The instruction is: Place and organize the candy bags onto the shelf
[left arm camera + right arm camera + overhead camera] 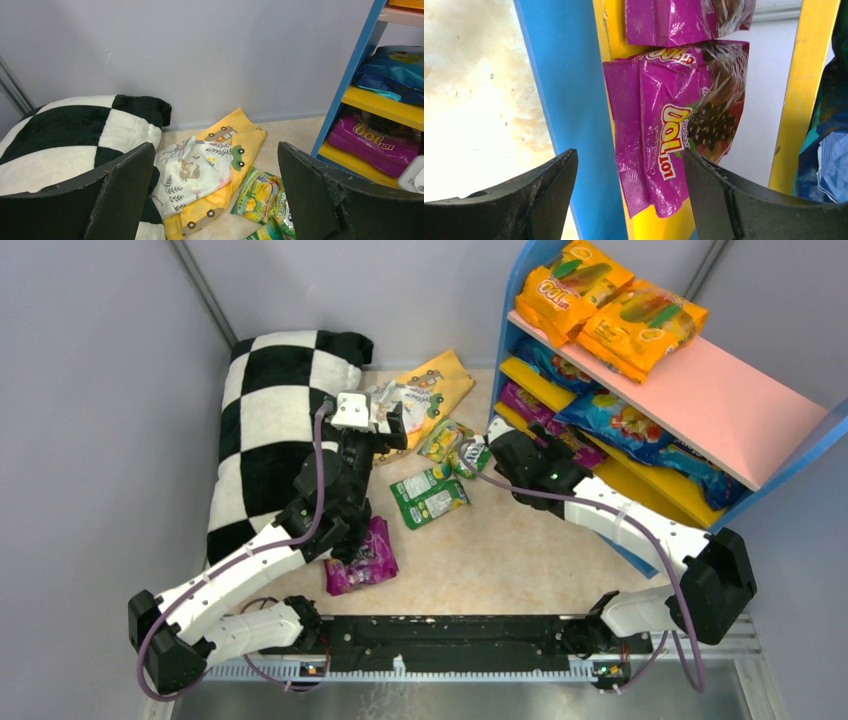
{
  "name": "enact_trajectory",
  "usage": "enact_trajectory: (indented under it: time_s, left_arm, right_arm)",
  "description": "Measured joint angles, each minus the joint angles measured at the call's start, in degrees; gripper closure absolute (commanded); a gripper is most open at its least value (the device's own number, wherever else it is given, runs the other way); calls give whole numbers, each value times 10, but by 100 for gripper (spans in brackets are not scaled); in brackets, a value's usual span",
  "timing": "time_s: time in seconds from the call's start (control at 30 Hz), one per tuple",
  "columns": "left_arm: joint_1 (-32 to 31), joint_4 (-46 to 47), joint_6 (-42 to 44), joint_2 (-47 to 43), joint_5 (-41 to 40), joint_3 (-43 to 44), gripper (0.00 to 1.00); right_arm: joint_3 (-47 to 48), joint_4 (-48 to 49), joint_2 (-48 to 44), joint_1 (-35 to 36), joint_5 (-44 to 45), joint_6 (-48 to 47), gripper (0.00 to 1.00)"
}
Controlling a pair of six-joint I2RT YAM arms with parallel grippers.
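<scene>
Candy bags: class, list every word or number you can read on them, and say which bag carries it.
"LOT 100": on the purple bag on the shelf.
Orange bags: large logo, too blurred to read.
Green bags: print too small to read.

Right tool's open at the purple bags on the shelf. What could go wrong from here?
The purple bag lies at the yellow board's edge; the right tool backing out could drag it off.
Its finger sits close to the blue post and might clip it.
The left arm covers a loose purple bag and may sweep it.
</scene>
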Motion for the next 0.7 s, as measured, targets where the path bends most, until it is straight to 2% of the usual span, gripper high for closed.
enact_trajectory:
  time_s: [0.07,0.3,0.43,0.7]
  left_arm:
    - [0,0,0,0,0,0,1]
    - [1,-5,-2,0,2,2,1]
    - [2,-6,-3,0,2,3,1]
    - [3,-9,-4,0,2,3,1]
  right_arm:
    - [4,-15,-2,0,3,18,37]
    - [-7,-16,-19,-2,30,25,47]
    - [-17,-3,-19,-10,38,19,48]
    - [-17,24,-18,-50,50,-1,68]
